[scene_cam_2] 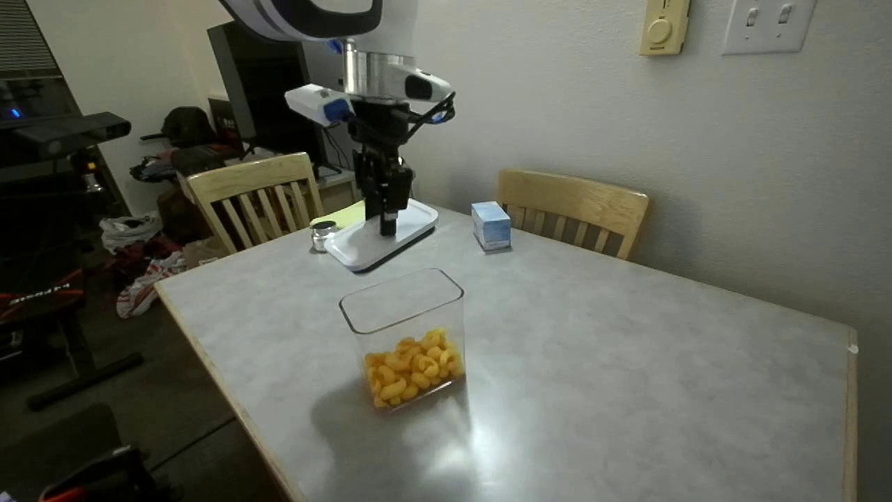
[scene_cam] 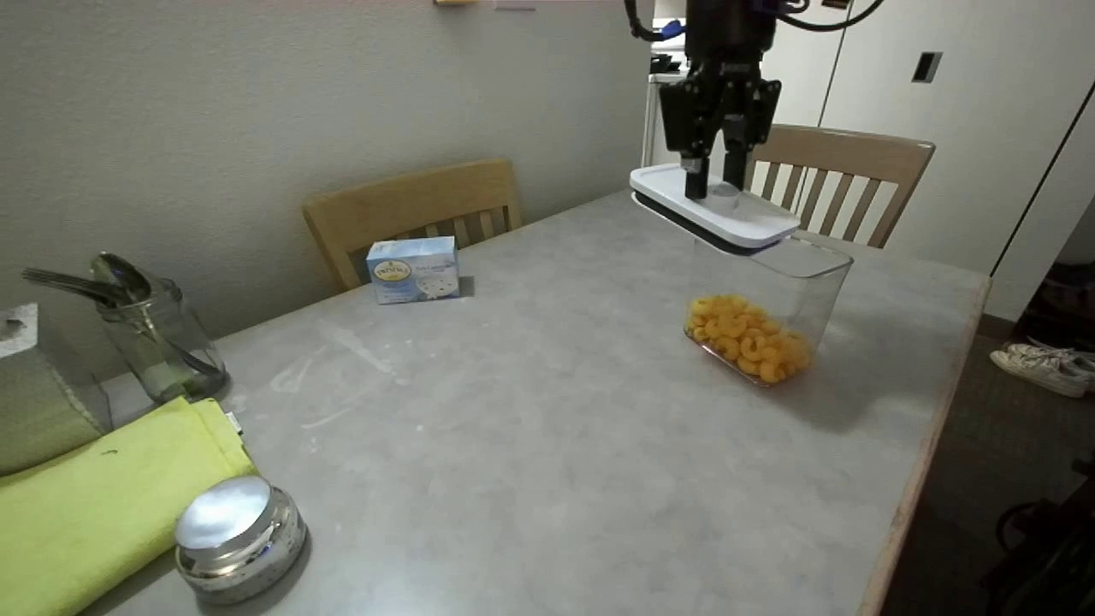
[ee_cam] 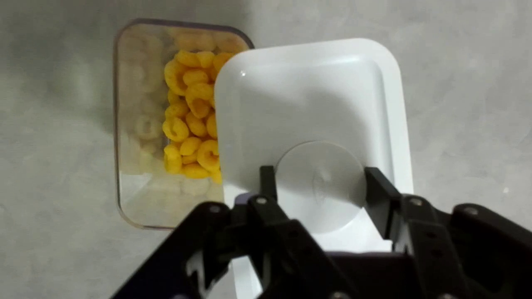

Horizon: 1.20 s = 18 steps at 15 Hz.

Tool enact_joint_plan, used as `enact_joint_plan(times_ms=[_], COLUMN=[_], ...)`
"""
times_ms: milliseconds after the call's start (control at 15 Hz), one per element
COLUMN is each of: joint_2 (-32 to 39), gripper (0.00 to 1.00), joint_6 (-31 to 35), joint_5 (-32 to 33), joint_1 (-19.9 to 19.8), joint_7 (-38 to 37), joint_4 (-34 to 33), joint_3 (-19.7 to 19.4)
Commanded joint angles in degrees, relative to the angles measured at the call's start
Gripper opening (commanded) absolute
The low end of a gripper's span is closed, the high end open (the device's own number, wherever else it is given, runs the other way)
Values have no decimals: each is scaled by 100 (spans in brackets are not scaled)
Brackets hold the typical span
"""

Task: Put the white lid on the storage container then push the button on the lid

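A wall (scene_cam_2: 732, 174) closes off one side of my table (scene_cam_2: 627, 348); opposite it, the top ends at a pale wooden edge (scene_cam: 890, 554). One chair (scene_cam_2: 575, 195) backs the wall side; a second chair (scene_cam: 843, 145) and a third chair (scene_cam_2: 251, 174) stand at the two ends. The cloth (scene_cam: 128, 488), yellow and folded, lies at one end.

The tub (scene_cam: 783, 295) stands upright towards the other end, nearer the wooden edge than the wall, open-mouthed, with orange pieces (scene_cam_2: 414, 366) heaped in its bottom. Between tub and cloth runs a broad grey stretch of table, reaching across to the wall side; that is my widest room for moving, and the wooden edge is the tighter side.

In an exterior view the lid (scene_cam_2: 357, 247) hangs in the air, higher than the tub's rim, off to one side and with a gap between them. In the wrist view it hides one long side of the mouth, the two outlines slightly askew. Whether the lid is quite level I cannot tell. The box (scene_cam_2: 491, 226) sits near the wall and the tin (scene_cam: 239, 539) just beside the cloth, both well apart from the tub.

My claw (scene_cam: 716, 178) points down, its fingers (ee_cam: 268, 182) partway apart, only as wide as the button (ee_cam: 321, 189) between them. A fingertip presses each side of it, and by that grasp I hold the lid up.
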<state>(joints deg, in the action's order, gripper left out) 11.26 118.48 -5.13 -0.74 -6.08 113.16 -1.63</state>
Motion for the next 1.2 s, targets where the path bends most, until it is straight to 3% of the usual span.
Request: enact_joint_plan(times_ms=[0, 333, 867, 1133], joint_2=[-502, -623, -470, -297], gripper=[29, 29, 29, 29], joint_6=[565, 716, 690, 800], joint_5=[-21, 23, -283, -469], joint_1=[-232, -443, -377, -284], joint_7=[805, 971, -458, -701], joint_4=[888, 1195, 1139, 1051], joint_3=[-96, -325, -370, -270])
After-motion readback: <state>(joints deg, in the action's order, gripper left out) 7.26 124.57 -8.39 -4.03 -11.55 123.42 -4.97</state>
